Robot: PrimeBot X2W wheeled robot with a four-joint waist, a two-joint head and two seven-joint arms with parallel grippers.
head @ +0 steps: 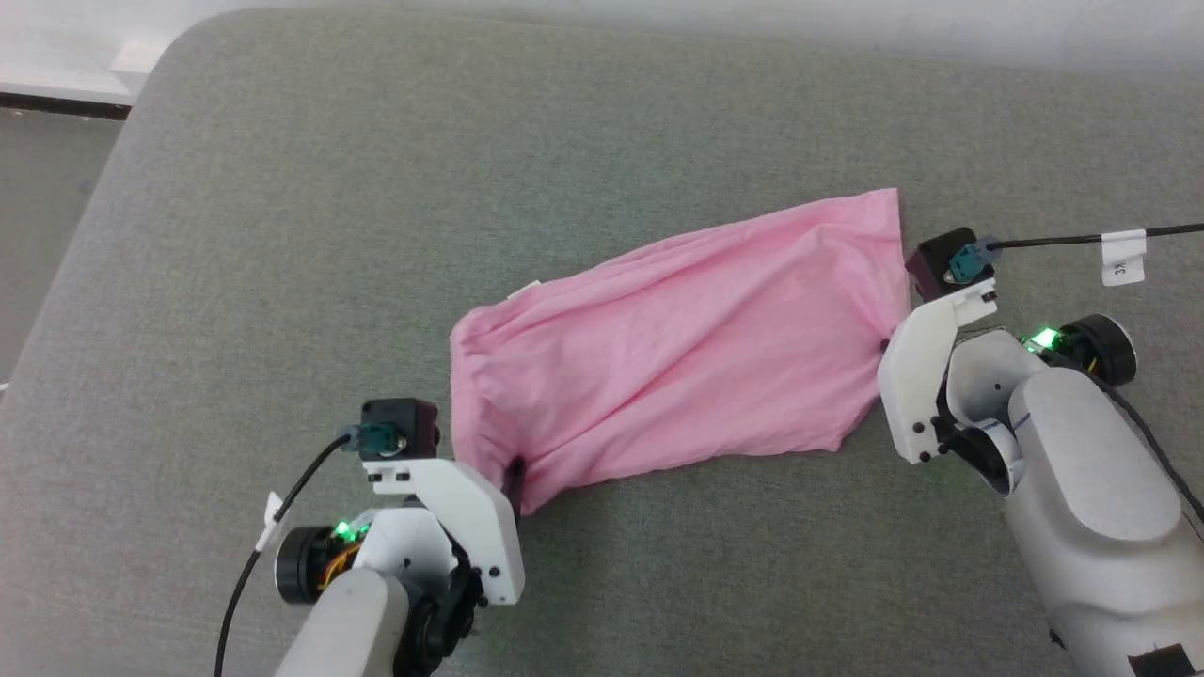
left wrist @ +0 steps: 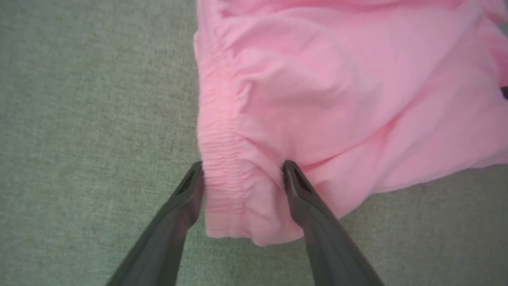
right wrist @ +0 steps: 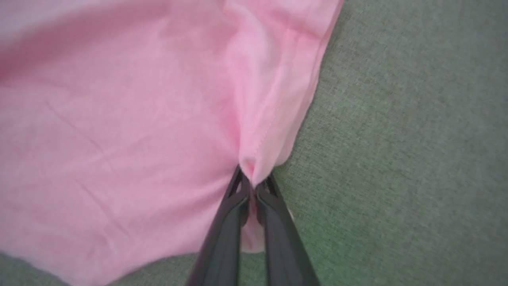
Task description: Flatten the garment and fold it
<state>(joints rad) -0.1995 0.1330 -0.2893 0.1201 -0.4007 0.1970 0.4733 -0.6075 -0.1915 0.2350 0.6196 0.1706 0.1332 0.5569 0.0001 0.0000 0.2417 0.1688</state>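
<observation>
Left arm: we saw it reach in from the lower left, the left gripper (left wrist: 243, 169) with fingers apart astride a gathered corner of the shorts (left wrist: 317, 99).
Right arm: the right gripper (right wrist: 251, 180) was clamped on the hem.
Shorts: they lay stretched between both grippers on the grey cushion (head: 282, 235).

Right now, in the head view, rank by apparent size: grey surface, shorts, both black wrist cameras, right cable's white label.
Largest first:
grey surface
pink shorts
left wrist camera and right wrist camera, alike, so unranked
white label, smallest
</observation>
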